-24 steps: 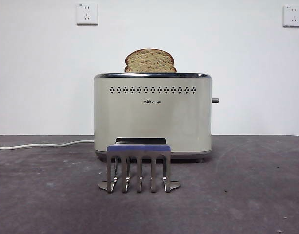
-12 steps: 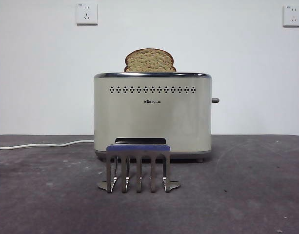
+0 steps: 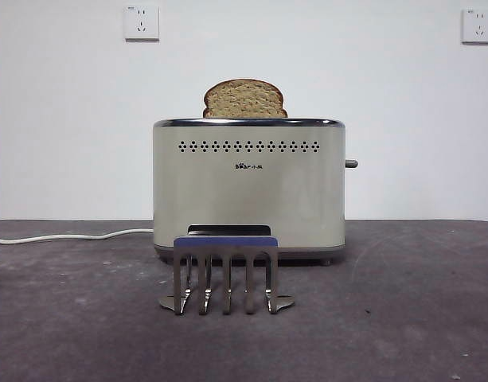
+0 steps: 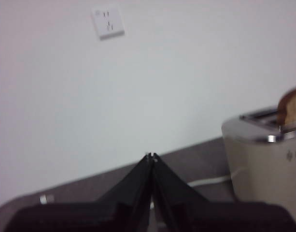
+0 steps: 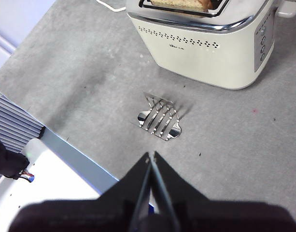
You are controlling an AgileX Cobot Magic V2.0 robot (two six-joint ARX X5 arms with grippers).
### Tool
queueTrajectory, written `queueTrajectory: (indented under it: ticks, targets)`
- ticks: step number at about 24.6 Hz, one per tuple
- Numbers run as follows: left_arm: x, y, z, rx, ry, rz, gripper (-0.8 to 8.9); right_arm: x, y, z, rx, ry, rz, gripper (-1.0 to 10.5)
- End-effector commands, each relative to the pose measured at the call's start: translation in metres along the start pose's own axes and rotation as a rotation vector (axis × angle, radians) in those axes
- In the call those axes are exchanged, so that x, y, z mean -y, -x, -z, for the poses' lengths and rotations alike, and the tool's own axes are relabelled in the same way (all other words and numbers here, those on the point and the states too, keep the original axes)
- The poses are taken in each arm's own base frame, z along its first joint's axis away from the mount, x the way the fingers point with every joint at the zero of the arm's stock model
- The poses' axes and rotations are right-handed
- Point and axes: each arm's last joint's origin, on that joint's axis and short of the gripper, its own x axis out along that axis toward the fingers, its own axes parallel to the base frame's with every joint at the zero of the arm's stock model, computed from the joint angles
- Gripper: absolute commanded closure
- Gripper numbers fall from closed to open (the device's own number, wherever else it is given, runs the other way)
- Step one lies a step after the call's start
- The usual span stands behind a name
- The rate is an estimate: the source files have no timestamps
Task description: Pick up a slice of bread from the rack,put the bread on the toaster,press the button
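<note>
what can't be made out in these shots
- Lower part of the tan wholemeal slice of bread: sunk in the boxy cream-white toaster, all views.
- Small dark grey lever button: its slot position, too small in the front view.
- Toaster's far end: cut off by the edge, left wrist view.
- Shiny metal toast rack: prong detail too small, right wrist view.

Left gripper and right gripper are each showing two matte black, wedge-shaped jaws tapering to thin tips, widening into a broad black body below.
</note>
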Motion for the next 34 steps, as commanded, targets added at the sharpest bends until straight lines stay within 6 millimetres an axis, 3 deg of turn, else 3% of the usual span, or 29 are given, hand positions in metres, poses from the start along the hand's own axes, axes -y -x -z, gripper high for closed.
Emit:
queueTrajectory:
  ticks: [1,6,13,20,25,34]
  targets:
    - [0.003,0.003,0.018,-0.012,0.014,-0.019,8.16,0.001,-0.002,0.001,-0.003,0.008,0.001,9.5]
    - [0.008,0.007,0.044,-0.041,0.027,-0.039,8.16,0.001,-0.002,0.001,-0.004,0.007,0.001,9.5]
    - [0.013,0.007,0.066,-0.102,0.032,-0.025,8.16,0.001,-0.002,0.001,-0.003,0.008,0.001,9.5]
    - [0.016,0.009,0.080,-0.252,0.052,0.010,8.16,0.001,-0.002,0.001,-0.003,0.007,0.001,9.5]
    - [0.019,0.013,0.090,-0.368,0.168,0.029,8.16,0.001,-0.002,0.001,-0.003,0.008,0.001,9.5]
    - [0.019,0.013,0.090,-0.362,0.170,0.033,8.16,0.001,-0.002,0.001,-0.003,0.008,0.001,9.5]
